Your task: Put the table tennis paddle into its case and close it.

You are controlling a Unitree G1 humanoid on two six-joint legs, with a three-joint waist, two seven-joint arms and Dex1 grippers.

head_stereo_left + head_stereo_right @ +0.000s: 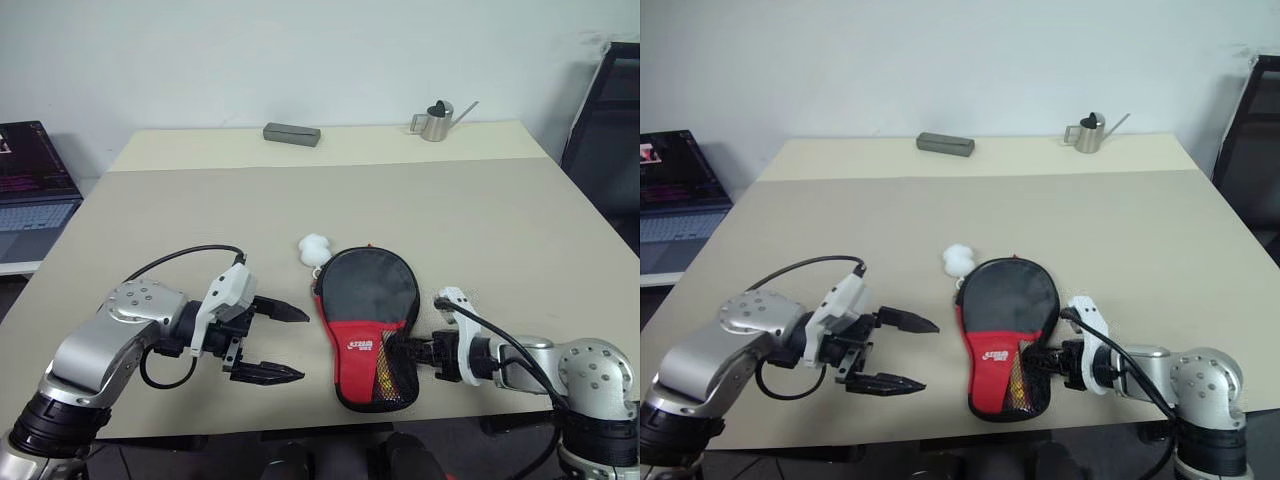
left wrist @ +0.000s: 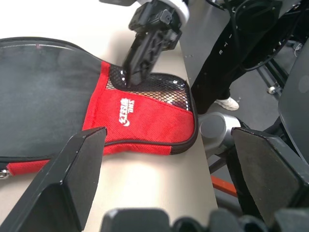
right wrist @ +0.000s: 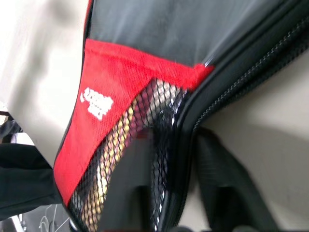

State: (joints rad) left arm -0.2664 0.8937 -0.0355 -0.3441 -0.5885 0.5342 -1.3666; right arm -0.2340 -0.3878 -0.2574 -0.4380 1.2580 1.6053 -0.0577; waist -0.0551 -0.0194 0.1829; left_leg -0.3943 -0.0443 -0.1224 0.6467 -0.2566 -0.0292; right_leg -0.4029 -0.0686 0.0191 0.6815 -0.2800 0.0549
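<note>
The case point(image 1: 365, 300) lies flat near the table's front edge, black with a red logo panel and black mesh at its narrow end. Its white pompom point(image 1: 315, 248) rests by the round end. Through the mesh I see the paddle's tan striped handle point(image 3: 111, 159); the paddle's face is hidden inside the case. My right gripper point(image 1: 400, 352) is at the mesh end, closed on the case's edge, one finger over the mesh and the other beyond the zipper rim point(image 3: 203, 96). My left gripper point(image 1: 300, 345) hangs open just left of the case, apart from it and pointing at it.
A small grey box point(image 1: 291, 134) and a metal watering can point(image 1: 435, 122) stand at the table's far edge. A laptop point(image 1: 35, 195) sits off the table's left side, and a dark frame point(image 1: 610, 120) stands at the right.
</note>
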